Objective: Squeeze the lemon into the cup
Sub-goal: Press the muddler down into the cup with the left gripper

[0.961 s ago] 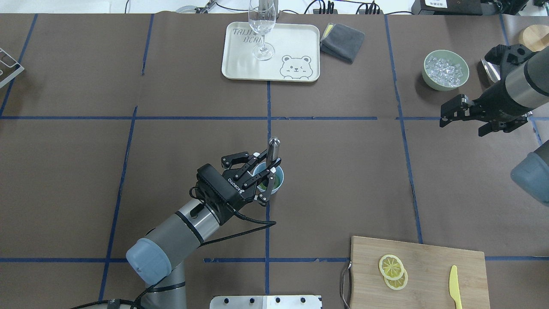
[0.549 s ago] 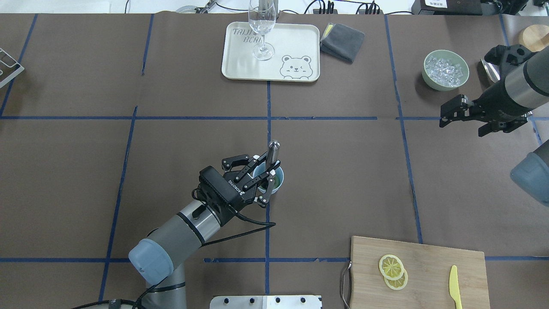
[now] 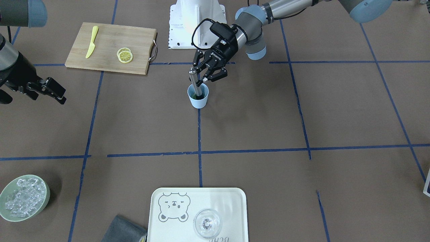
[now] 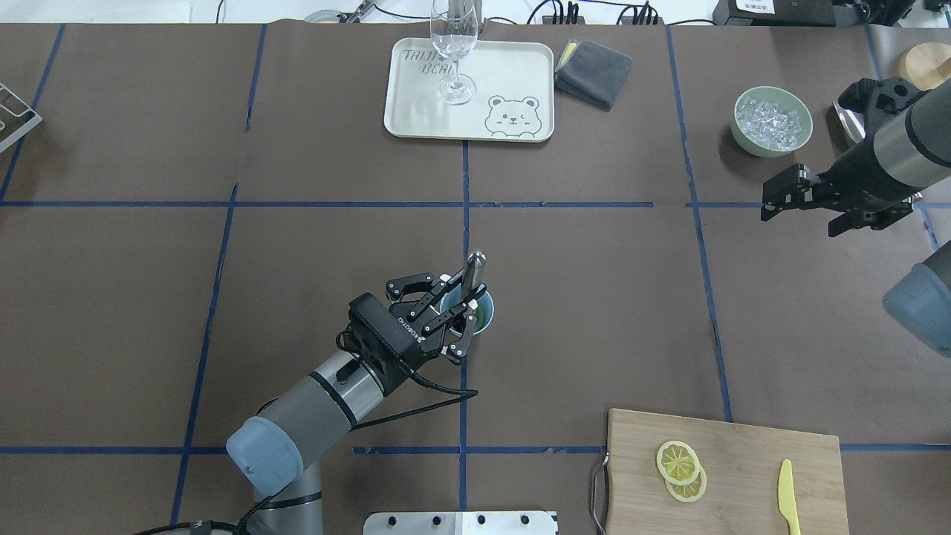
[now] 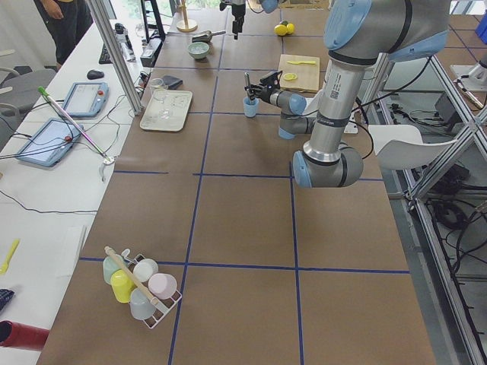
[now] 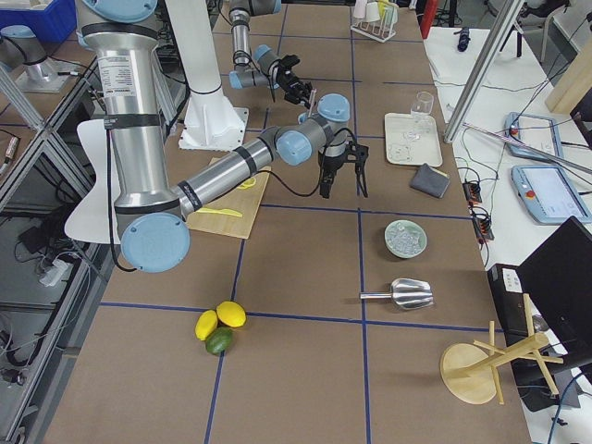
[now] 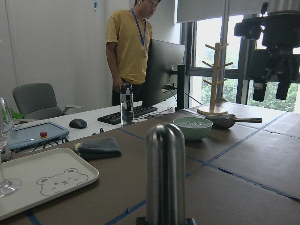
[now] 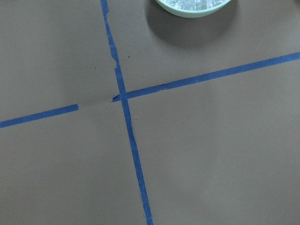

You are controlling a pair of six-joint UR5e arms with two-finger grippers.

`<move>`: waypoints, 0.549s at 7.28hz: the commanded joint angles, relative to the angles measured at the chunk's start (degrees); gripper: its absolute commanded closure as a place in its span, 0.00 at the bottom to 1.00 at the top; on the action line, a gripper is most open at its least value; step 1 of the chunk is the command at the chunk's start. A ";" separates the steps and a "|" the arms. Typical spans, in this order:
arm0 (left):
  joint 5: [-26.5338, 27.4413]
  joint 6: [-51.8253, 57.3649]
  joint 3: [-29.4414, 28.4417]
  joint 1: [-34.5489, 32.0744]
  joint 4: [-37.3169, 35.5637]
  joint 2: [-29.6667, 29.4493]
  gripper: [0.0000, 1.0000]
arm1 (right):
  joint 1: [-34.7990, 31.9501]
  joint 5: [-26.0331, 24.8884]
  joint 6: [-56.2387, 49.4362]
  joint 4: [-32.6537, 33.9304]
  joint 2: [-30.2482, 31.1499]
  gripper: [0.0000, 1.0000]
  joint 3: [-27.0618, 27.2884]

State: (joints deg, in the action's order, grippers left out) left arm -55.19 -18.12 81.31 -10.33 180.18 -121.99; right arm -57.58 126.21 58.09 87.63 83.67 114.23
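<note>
Everything here turns on one near-vertical line: the metal rod (image 4: 475,264) stands with its long axis close to upright, leaning a little, its lower end down inside the cup (image 4: 484,317) and its rounded top well above the rim. The left gripper (image 4: 462,293) comes in from the robot's near side, and its fingers are pinched on the rod's shaft just above the cup's mouth, so the cup sits directly under the grip, near the middle of the counter (image 4: 594,297). The cup's contents look dark green with a yellowish tinge; whether a slice lies in there cannot be told. The lemon (image 4: 677,459) that shows plainly lies flat on the cutting board (image 4: 743,494), overlapping a second slice, well apart from the cup toward the robot's near right. The right gripper (image 4: 806,212) hangs above bare counter near the ice bowl (image 4: 737,126), fingers spread and empty. It is the arm on the board's side, though not close to it. As a judgement, any pressing stroke runs straight down the rod's axis into the cup, and a sideways push could tip the light tumbler.
</note>
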 commanded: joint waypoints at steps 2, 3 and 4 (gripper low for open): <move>-0.09 0.01 0.69 0.04 -0.01 -0.17 1.00 | 0.01 0.00 0.00 0.00 -0.09 0.00 -0.06; -0.09 1.05 1.74 -0.04 -0.01 -0.17 1.00 | 0.01 0.00 0.00 0.00 -0.09 0.00 -0.06; -0.09 3.33 4.70 -0.22 -0.09 -0.26 1.00 | 0.01 0.00 -0.08 0.00 -0.18 0.00 -0.24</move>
State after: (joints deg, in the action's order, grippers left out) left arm -55.27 -16.77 83.44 -10.39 180.16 -122.18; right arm -57.57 126.21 58.08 87.63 83.57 114.11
